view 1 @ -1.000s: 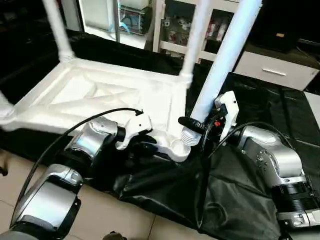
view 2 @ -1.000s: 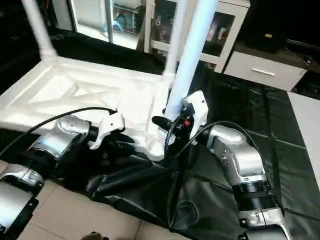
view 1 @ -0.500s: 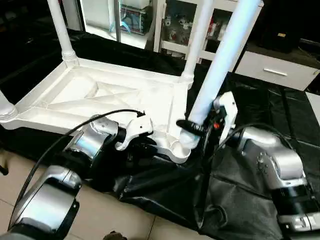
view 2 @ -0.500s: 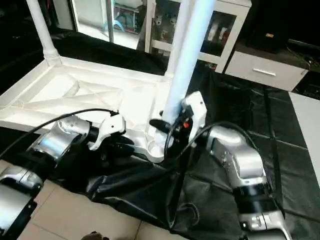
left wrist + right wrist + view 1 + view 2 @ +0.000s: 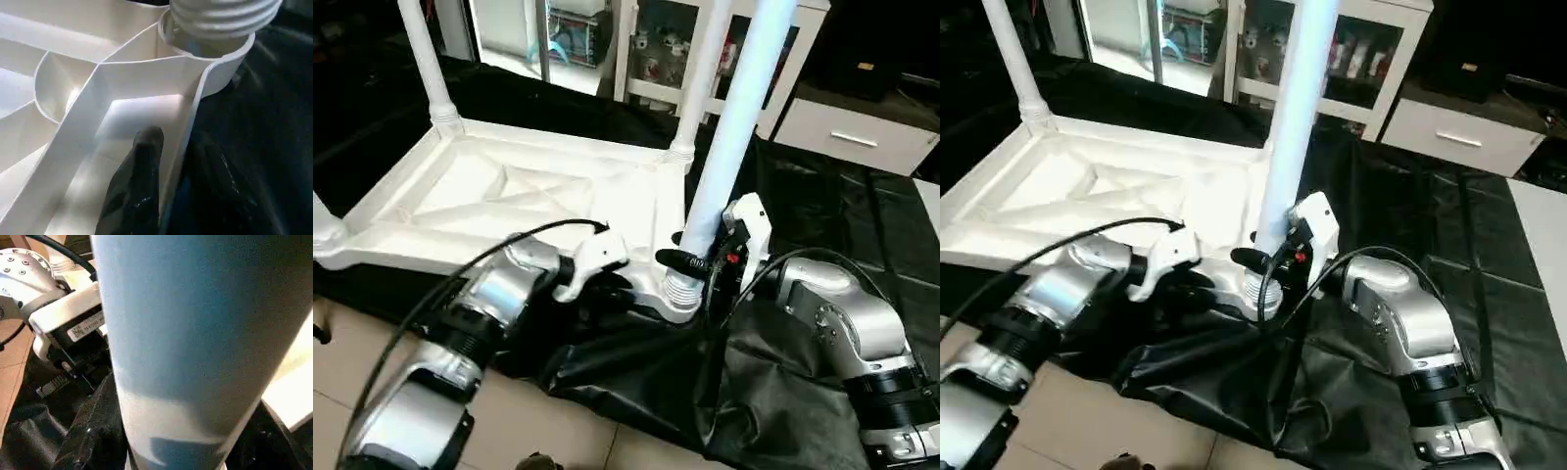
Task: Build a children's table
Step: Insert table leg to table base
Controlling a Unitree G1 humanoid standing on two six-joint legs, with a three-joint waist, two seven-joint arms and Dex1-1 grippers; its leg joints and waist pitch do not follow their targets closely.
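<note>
White plastic, square and X-ribbed, the children's tabletop (image 5: 519, 196) lies upside down on the table draped in black sheeting (image 5: 822, 215), three round tapered white legs already standing up from its corners. The fourth long white leg (image 5: 729, 137) stands with its threaded foot in the near round corner socket (image 5: 215, 68). The right gripper (image 5: 690, 262) has its black fingers closed around this leg just above the threads. The left gripper (image 5: 168, 161) pinches the tabletop's raised rim beside that socket, one finger inside, one outside.
</note>
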